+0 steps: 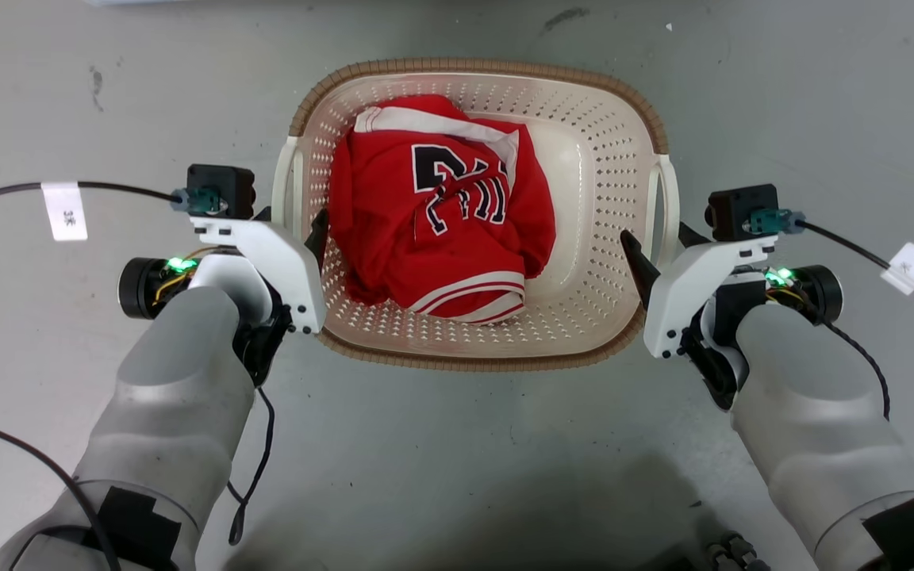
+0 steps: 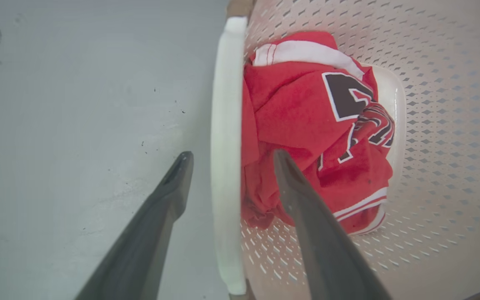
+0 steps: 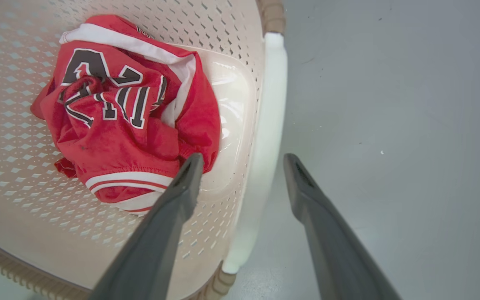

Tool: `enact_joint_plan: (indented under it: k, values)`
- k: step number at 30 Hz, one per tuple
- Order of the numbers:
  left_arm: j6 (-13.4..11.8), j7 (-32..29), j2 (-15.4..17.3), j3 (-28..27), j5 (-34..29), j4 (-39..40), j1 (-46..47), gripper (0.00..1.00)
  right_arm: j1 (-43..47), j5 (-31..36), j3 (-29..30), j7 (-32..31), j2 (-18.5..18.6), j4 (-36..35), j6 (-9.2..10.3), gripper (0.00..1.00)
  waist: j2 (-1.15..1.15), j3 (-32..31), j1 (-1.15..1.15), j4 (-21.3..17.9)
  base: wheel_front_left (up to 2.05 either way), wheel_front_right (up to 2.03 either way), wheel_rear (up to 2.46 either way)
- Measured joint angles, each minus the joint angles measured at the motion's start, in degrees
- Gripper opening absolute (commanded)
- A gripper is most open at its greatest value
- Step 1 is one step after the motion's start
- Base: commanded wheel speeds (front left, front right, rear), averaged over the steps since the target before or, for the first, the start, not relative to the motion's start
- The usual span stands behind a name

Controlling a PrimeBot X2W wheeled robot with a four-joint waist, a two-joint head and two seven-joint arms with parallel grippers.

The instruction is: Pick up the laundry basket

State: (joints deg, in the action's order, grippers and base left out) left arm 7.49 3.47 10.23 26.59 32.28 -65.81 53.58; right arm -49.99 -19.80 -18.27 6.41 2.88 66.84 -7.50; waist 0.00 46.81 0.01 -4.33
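Left gripper (image 2: 231, 155): spread wide and gripping nothing, its two dark fingers straddle the white left handle (image 2: 225, 166) of the laundry basket (image 1: 584, 119). One finger hangs outside over the floor (image 1: 457, 444) and the other inside over the perforated wall. The left wrist view shows a gap on each side of the handle.
Right gripper (image 3: 243, 158): likewise parted and empty, set astride the white right handle (image 3: 270, 125). Its inner finger reaches over the basket's interior and its outer finger lies over bare floor. Neither is visibly pressed to the plastic.
Laundry basket: cream, perforated and rounded-rectangular, sitting on the grey floor squarely between the two grippers, its near side facing the robot.
Rim (image 1: 489, 67): brown with a woven look, running round the top and broken at each side by a handle.
Jersey (image 1: 433, 206): red and crumpled, trimmed in white with black-and-white numerals and lettering. It is heaped toward the basket's left half, leaving pale base bare near the right handle.
Forearms (image 1: 179, 373): pale grey, one on each flank of the basket's near side, with green lights lit at both wrists.
Cables (image 1: 5, 190): black, trailing outward from each wrist camera across the floor, each carrying a white tag (image 1: 64, 210).
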Motion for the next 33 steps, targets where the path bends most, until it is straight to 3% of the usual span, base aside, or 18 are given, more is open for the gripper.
enact_joint_plan:
  k: [1,2,3,4,20,28,33]
  values:
    - [0.00,-0.64,0.00,0.32,0.68,-0.24,0.37,1.00,-0.41,-0.84,-0.51,-0.45,0.00,0.33,-0.01,0.49,0.00,0.23,0.00,0.01,0.00,0.00,0.00]
    - [0.00,-0.92,0.04,0.68,1.22,-0.36,0.59,0.42,-0.72,-1.63,-1.02,-0.78,0.00,0.65,-0.01,0.22,0.00,0.38,0.00,0.02,0.00,0.00,0.00]
    - [0.00,-1.24,0.11,1.20,1.44,-0.45,0.81,0.07,-0.91,-2.50,-1.77,-1.66,0.02,0.87,0.00,0.00,0.00,0.50,0.00,0.08,0.00,0.00,0.00]
    - [0.00,-1.37,0.08,1.57,1.92,-0.53,1.03,0.00,-0.94,-3.23,-2.58,-2.27,0.03,0.98,0.00,0.00,0.00,0.58,0.00,0.17,0.00,0.00,0.00]
    - [-0.42,-6.35,-0.23,8.15,10.45,-0.65,0.35,0.00,-1.40,-9.76,-10.03,-3.83,0.77,3.38,0.18,0.00,0.00,-2.39,0.00,1.03,0.00,0.00,0.00]
    - [-0.49,-11.49,-0.83,11.21,15.00,-1.48,-2.28,0.00,1.39,-14.67,-14.15,-10.62,1.61,3.03,0.44,0.00,0.00,-8.08,-0.01,1.63,0.00,0.00,0.00]
    - [-0.49,-17.01,-1.32,13.00,18.45,-2.04,-4.53,0.00,3.73,-19.47,-16.82,-18.34,2.88,1.80,0.44,0.00,0.00,-14.06,-0.01,2.14,0.00,0.00,0.00]
